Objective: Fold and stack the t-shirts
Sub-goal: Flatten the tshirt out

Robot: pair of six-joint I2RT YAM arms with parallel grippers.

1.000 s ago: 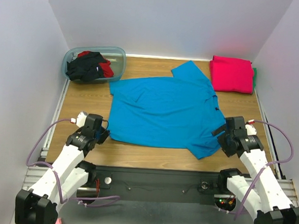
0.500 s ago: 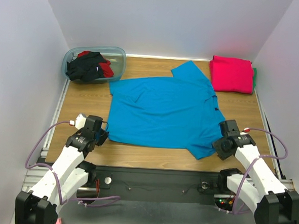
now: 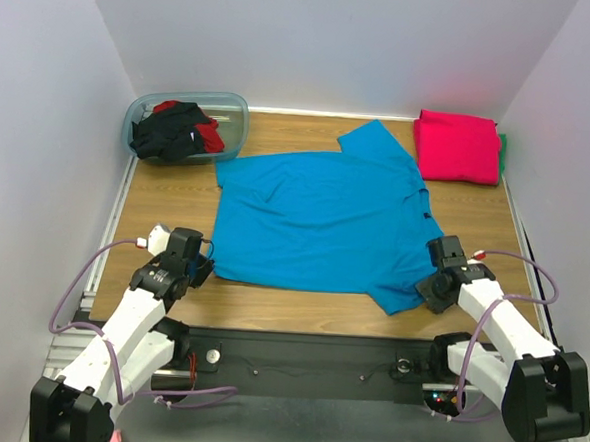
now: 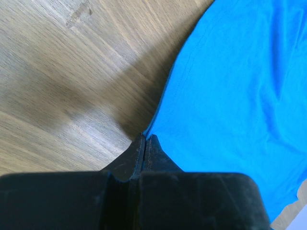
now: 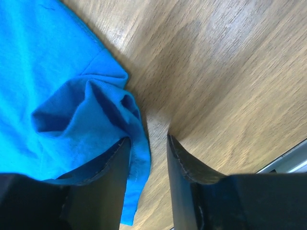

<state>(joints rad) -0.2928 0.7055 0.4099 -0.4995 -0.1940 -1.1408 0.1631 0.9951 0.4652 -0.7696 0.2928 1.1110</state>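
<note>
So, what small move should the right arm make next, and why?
Probably close the right jaws: they stand open with the sleeve edge of the turquoise-blue t-shirt lying between them, while the left jaws are shut at its hem.

Left gripper [image 4: 144,143]: tips pressed together at the hem of the turquoise shirt [image 4: 240,96]; cloth between them not discernible; tips concealed under the wrist housing in the top view.
Right gripper [image 5: 147,143]: shirt corner partly covered by the finger [image 5: 103,191] on the cloth side; cloth beneath it concealed.
Turquoise shirt: cut off by the frame edges in both wrist views.
Pink stack [image 3: 458,146]: number of layers not resolvable.
Green cloth [image 3: 502,149]: only a sliver exposed behind the pink stack; kind not determinable.
Tub [image 3: 237,105]: black and red cloth [image 3: 175,134] bunched together; number of garments not determinable.
</note>
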